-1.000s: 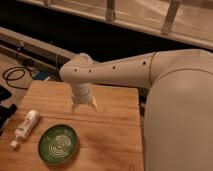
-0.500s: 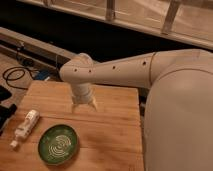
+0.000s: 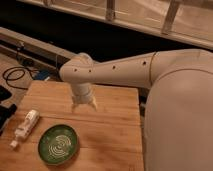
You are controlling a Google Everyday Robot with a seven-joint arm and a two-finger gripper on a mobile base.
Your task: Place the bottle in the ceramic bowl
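The arm (image 3: 125, 70) reaches in from the right, crossing above the far edge of the table. Under it is the table (image 3: 115, 135), a wooden top on which the bowl stands near the front left corner. The bowl (image 3: 58, 144) is upright and has nothing in it.

The bottle (image 3: 26, 127) lies flat on the wood just left of the bowl, close to its rim but apart from it. Its long axis runs from beyond the bowl's left edge down toward the front. The thinner tip at the front is probably the cap, though the view is too soft to be sure.

The gripper (image 3: 84, 106) hangs pointing down beyond the bowl and a little to its right. It is well apart from the bottle, with its two prongs spread and nothing between them.

By my reading, the step in hand is the reach for the bottle, and the grasp has not yet begun. To do it well, the gripper should cross over the far side of the bowl, not through it. The wrist should turn so the prongs straddle the slim body across its width, then come down at mid-length where the bottle will balance. A round bottle may roll if nudged, so both prongs should meet it together. For the placing, it should be lifted clear of the bowl's rim, centred over the swirl and lowered close before release.
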